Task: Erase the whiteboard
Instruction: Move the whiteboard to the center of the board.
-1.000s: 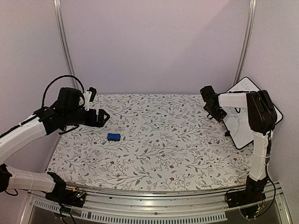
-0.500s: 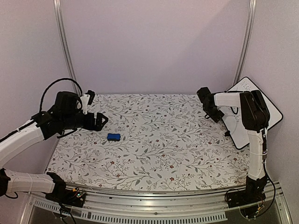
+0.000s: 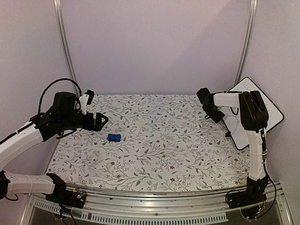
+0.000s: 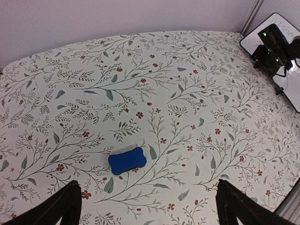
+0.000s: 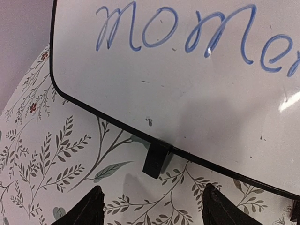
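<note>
The whiteboard (image 3: 236,131) leans at the table's right edge against the wall, and blue handwriting runs across it in the right wrist view (image 5: 187,84). My right gripper (image 3: 208,105) hovers at the board's lower left edge, open (image 5: 152,208), with the board's small black foot (image 5: 157,159) just ahead of the fingertips and nothing between them. A blue eraser block (image 3: 114,137) lies on the floral tablecloth at the left. My left gripper (image 3: 96,108) hangs above and behind it, wide open (image 4: 146,201) and empty. The eraser (image 4: 127,160) is just beyond the fingertips. The whiteboard (image 4: 279,22) shows at the far right.
The floral tablecloth (image 3: 159,140) covers the whole table. Lilac walls close in the back and both sides, with metal posts (image 3: 65,51) at the corners. A metal rail (image 3: 154,206) runs along the near edge.
The right gripper has shifted slightly left along the whiteboard's edge, and its jaws have narrowed a little. The left gripper has held nearly still above the eraser.
</note>
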Available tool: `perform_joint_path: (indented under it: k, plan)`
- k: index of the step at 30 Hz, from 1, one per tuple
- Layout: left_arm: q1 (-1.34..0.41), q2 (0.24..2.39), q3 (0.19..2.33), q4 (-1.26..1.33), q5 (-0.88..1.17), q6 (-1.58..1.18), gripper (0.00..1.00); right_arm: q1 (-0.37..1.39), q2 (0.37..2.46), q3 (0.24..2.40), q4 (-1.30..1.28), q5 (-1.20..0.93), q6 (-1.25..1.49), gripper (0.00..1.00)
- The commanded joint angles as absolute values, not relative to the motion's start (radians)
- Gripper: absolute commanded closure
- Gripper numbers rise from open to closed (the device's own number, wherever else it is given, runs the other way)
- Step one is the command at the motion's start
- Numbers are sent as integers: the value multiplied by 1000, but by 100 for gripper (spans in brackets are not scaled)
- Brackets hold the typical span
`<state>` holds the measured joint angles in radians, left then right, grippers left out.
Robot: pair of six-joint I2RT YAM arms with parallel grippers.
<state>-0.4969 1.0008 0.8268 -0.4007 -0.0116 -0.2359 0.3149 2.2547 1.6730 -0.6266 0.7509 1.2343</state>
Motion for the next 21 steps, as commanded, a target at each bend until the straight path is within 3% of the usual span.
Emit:
perform_joint_path:
  k: [1,16,21]
  plan:
    - [-488,982,812,-374,14,-226,1,301,2290,1715,-644,765,1245,30]
    - [-485,955,803,-354,30,-229,1,263,2324,1740,-651,734,1244,31]
    - [-482,959,802,-353,32,-231,1,254,2337,1755,-650,713,1231,45]
